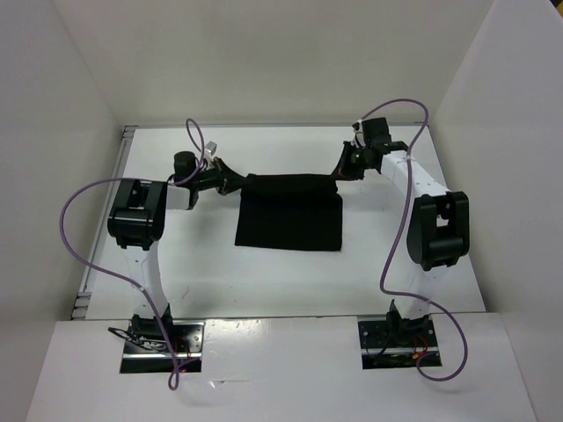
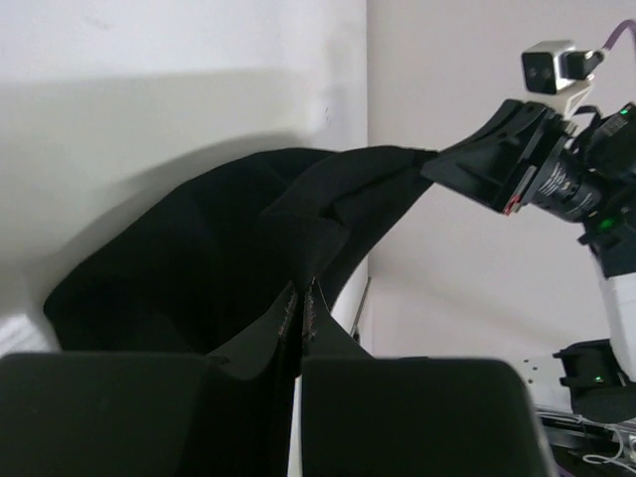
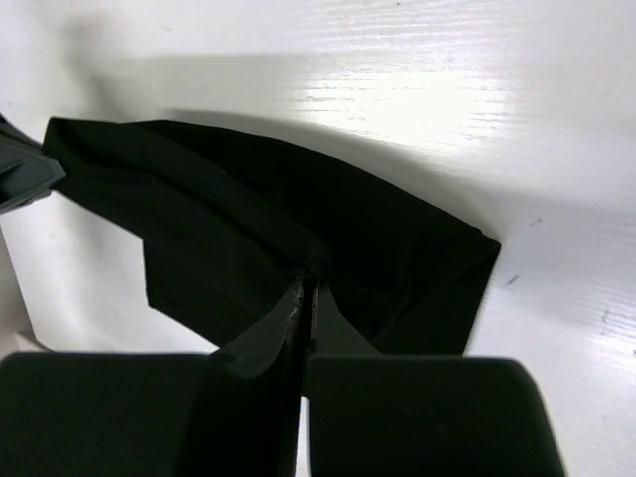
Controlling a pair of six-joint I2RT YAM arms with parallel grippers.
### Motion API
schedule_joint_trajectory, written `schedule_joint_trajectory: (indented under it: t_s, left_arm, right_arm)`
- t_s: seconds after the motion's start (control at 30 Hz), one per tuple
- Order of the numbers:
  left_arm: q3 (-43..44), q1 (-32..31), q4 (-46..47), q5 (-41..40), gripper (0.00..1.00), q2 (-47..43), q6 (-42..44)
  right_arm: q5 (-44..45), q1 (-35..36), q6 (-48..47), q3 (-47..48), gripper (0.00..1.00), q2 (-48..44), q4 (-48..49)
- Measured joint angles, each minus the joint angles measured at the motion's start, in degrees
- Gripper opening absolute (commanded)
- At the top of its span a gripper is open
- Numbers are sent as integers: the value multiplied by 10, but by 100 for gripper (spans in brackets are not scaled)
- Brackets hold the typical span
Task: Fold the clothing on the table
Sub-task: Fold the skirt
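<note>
The clothing (image 1: pixel 290 214) is a plain black garment spread near the middle of the white table (image 1: pixel 211 281). Its far edge is pulled taut between the two arms. My left gripper (image 1: pixel 239 182) is shut on the far left corner of the clothing (image 2: pixel 219 268), with the jaws pinched tight on fabric (image 2: pixel 301 290). At the far right corner my right gripper (image 1: pixel 339 171) is shut on the clothing (image 3: pixel 258 229) too, jaws together on a bunched fold (image 3: pixel 308 280). The near part of the garment lies flat on the table.
White walls (image 1: pixel 53 176) enclose the table on three sides. Purple cables (image 1: pixel 79 229) loop from both arms. The right arm's black gripper and its wrist camera (image 2: pixel 552 70) show in the left wrist view. Both arm bases (image 1: pixel 163 343) stand at the near edge.
</note>
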Motion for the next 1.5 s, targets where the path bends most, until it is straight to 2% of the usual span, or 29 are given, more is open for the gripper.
schedule_joint_trajectory:
  t_s: [0.27,0.57,1.3,1.33,1.37,1.47,1.5]
  left_arm:
    - [-57,0,-33,-4,0,-54,28]
    - [-68,-1,-95,-21,0,-160,89]
    - [-152,-6,-143,-43,0,-163,116]
    - [-156,-8,-150,-44,2,-163,118]
    - [-158,-10,-158,-45,9,-163,120]
    - [-161,-20,-184,-46,22,-163,134]
    - [-162,-24,-195,-46,34,-163,142]
  right_arm:
    - [30,0,7,-3,0,-21,-18]
    - [37,1,17,-55,0,-71,-28]
    - [18,4,21,-139,0,-80,-29]
    - [18,4,22,-142,1,-80,-29]
    - [18,4,22,-144,3,-80,-30]
    - [18,4,22,-149,11,-80,-36]
    - [19,4,22,-151,16,-80,-39]
